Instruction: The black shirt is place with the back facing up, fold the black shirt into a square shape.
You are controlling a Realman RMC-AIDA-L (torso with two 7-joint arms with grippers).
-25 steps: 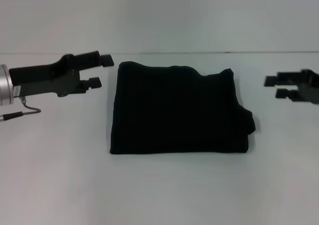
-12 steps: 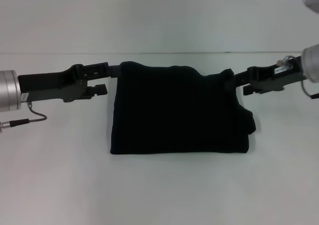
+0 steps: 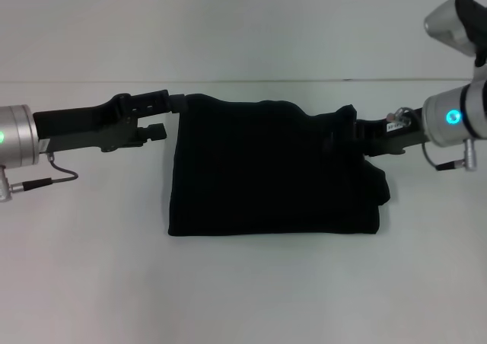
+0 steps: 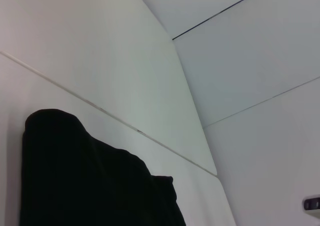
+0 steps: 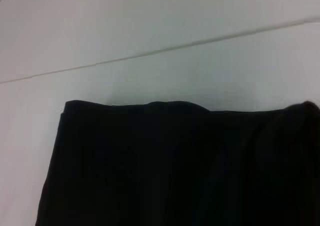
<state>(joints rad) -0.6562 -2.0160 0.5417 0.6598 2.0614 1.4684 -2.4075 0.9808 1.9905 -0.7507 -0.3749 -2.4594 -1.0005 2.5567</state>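
Note:
The black shirt (image 3: 270, 169) lies folded into a rough rectangle in the middle of the white table, with a small lump sticking out at its right side. My left gripper (image 3: 169, 114) reaches in from the left at the shirt's far left corner. It is open, its upper finger (image 3: 156, 99) above the cloth edge and its lower finger just outside it. My right gripper (image 3: 358, 135) comes in from the right at the far right corner, its tips lost against the black cloth. Both wrist views show the shirt (image 4: 90, 186) (image 5: 175, 166) on the table, with pale wall beyond.
The white table (image 3: 243, 291) spreads out around the shirt, with bare surface in front and to both sides. Its far edge (image 3: 243, 81) meets a pale wall just behind the shirt.
The right arm has moved inward from the table's side to the shirt's far right corner. The left fingers hover above the left corner, and the right gripper has pushed onto the right corner.

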